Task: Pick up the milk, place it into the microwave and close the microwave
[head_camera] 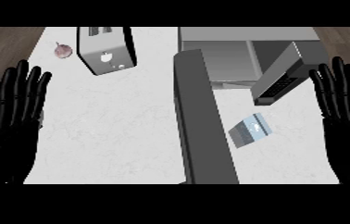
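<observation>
So, head view, looking straight down on a white tabletop (109, 126). The milk (249, 130) is a small carton lying on it right of centre, just beside the open microwave door (202, 121) — that dark slab runs from the microwave (232, 56) at the top down to the near edge. The carton sits in front of the microwave's opening, not inside it. Nothing touches it.

Left hand (21, 102) shows at the left edge, fingers straight and spread, pointing up, holding nothing. Right hand (335, 98) mirrors it at the right edge — same deal, fingers straight, open, well apart from the milk.

Up top left there's a silver toaster (106, 49), and further left a small reddish onion-looking thing (63, 51), hard to tell exactly what.
</observation>
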